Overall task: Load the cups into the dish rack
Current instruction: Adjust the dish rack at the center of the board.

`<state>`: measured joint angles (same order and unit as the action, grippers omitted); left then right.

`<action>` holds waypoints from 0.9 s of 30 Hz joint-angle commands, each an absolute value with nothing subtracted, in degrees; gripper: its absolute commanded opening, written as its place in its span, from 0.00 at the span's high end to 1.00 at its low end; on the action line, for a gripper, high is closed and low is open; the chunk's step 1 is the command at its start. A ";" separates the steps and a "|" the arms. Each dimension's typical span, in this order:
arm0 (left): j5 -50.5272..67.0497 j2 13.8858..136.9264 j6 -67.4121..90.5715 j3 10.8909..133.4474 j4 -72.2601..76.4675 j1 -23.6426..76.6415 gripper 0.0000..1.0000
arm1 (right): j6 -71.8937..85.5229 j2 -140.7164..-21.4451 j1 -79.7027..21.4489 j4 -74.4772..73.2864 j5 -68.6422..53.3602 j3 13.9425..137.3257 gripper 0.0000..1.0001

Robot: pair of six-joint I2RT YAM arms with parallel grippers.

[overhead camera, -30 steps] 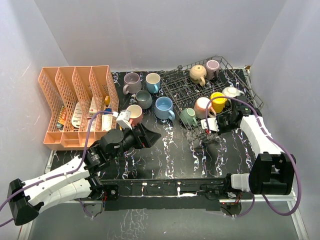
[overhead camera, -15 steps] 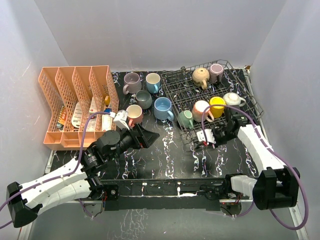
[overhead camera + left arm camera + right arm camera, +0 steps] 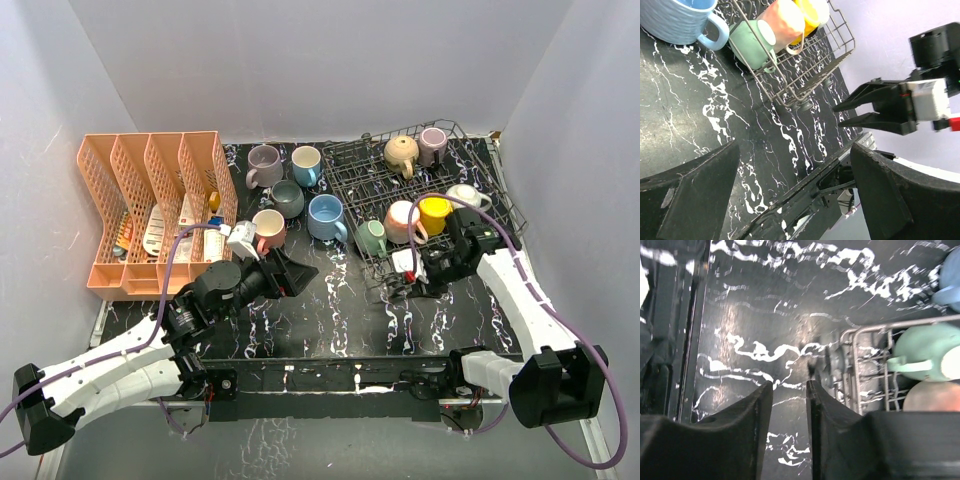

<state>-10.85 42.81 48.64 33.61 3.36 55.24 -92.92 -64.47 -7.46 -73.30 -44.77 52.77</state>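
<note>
The right gripper (image 3: 789, 385), fingers slightly parted and empty, hangs just beside the dish rack (image 3: 856, 334) at its near-left corner. A careless swing could snag the thin wire and jolt the glossy, rounded green cup (image 3: 920, 360) inside. The left gripper (image 3: 794, 146) gapes wide and empty near five loose ceramic cups (image 3: 327, 215) toward the table (image 3: 340, 310) far edge.

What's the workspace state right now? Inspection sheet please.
Surface: black tabletop with white veining; nothing spilled seen.
Job's things: dark grey wire dish rack holds six glossy ceramic cups; five more cups stand on the table left of it.
Clutter: orange plastic divided organiser, far left, small items in its slots.
Grippers: left gripper open, empty, above the table; right gripper slightly open, empty, by the rack's near corner.
Cables: left arm's purple cable and right arm's purple cable hang in loose loops.
Surroundings: plain pale walls on three sides; nothing else seen.
</note>
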 commanded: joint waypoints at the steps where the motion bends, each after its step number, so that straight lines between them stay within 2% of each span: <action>1: -12.82 41.72 47.11 33.51 1.72 55.11 0.11 | -85.00 -64.30 -8.07 -73.46 -55.48 58.73 0.62; 8: -17.00 43.79 41.33 39.97 -7.89 55.11 0.11 | -66.78 -68.55 -8.24 -66.54 -65.86 64.49 0.60; 16: -21.76 53.05 32.92 51.49 -19.15 53.91 0.13 | -51.71 -72.12 -8.20 -53.88 -67.10 64.49 0.57; 24: -10.86 61.45 27.43 57.90 -20.46 42.82 0.15 | -50.66 -73.06 -7.65 -49.69 -66.84 60.51 0.51; 27: -5.63 66.30 25.50 61.71 -22.73 39.31 0.27 | -49.49 -72.13 -5.29 -45.52 -69.16 56.42 0.49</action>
<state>-13.45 62.61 29.85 56.14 -19.20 42.87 -51.88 -73.73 -7.55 -52.27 -65.23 60.29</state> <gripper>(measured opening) 0.790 0.501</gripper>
